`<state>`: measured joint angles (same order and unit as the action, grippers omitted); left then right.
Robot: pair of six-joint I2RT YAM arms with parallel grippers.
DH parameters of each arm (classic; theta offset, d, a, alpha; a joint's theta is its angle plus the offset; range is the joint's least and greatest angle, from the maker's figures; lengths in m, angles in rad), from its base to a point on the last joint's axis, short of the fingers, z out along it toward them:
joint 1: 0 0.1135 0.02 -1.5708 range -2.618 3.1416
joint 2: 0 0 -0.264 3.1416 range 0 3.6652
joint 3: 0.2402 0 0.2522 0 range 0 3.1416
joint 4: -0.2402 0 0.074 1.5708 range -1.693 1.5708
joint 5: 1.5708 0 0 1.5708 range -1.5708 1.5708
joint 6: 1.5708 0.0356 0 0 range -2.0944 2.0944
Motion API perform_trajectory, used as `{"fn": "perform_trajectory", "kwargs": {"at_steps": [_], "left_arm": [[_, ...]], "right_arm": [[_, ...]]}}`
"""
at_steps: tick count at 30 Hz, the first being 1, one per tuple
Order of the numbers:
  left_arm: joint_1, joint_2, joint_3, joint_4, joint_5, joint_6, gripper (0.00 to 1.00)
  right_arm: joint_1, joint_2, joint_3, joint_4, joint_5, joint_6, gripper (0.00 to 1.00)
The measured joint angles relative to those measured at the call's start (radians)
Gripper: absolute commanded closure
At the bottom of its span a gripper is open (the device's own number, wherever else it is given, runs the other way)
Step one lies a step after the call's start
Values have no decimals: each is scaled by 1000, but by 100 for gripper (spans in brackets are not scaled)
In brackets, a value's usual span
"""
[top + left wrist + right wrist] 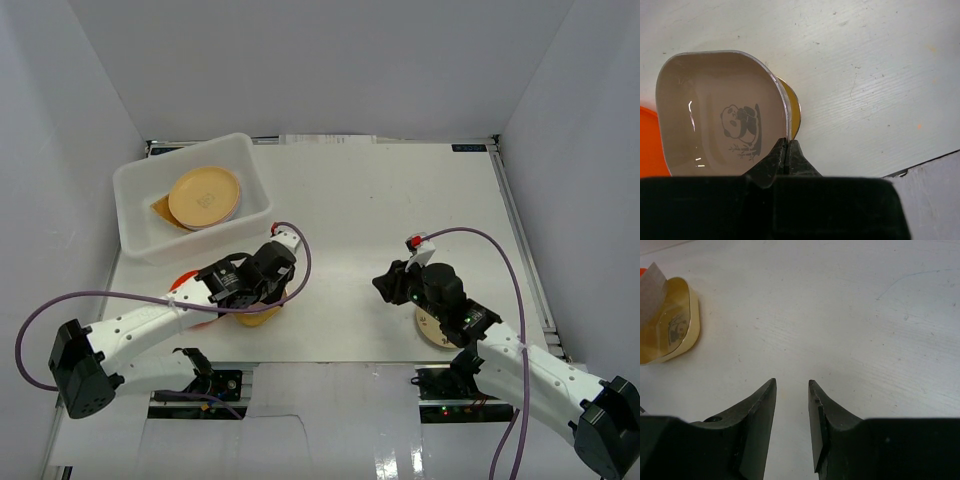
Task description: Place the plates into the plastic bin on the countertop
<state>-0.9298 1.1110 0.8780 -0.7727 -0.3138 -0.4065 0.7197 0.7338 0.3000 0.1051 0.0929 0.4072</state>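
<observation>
My left gripper [786,142] is shut on the rim of a beige rounded-square plate [720,115] with a panda picture, holding it tilted just above a yellow plate [794,107]. In the top view this gripper [265,290] is over the yellow plate [258,318], in front of the white plastic bin [135,185]. The bin holds a round beige plate [205,195] on a brown one [160,208]. My right gripper [791,382] is open and empty over bare countertop [380,200]. It also shows in the top view [382,283].
An orange plate [188,284] lies left of the yellow one, partly under my left arm. A tan plate [432,330] lies under my right arm near the front edge. White walls enclose the table.
</observation>
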Motion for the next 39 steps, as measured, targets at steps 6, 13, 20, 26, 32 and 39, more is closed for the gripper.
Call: {"fn": "perform_trajectory", "kwargs": {"at_steps": [6, 13, 20, 26, 32, 39], "left_arm": [[0, 78, 17, -6, -9, 0, 100], [0, 201, 29, -50, -17, -1, 79], [0, 212, 62, -105, 3, -2, 34], [0, 222, 82, -141, 37, -6, 27], [0, 316, 90, -157, 28, -26, 33], [66, 360, 76, -107, 8, -29, 60]], "right_arm": [[0, -6, 0, 0, -3, 0, 62], [1, -31, 1, -17, 8, -18, 61], [1, -31, 7, -37, 13, -31, 61], [1, -30, 21, -52, 16, -40, 61], [1, -32, 33, -56, 21, -47, 61], [1, -54, 33, -71, 30, -49, 61]]}}
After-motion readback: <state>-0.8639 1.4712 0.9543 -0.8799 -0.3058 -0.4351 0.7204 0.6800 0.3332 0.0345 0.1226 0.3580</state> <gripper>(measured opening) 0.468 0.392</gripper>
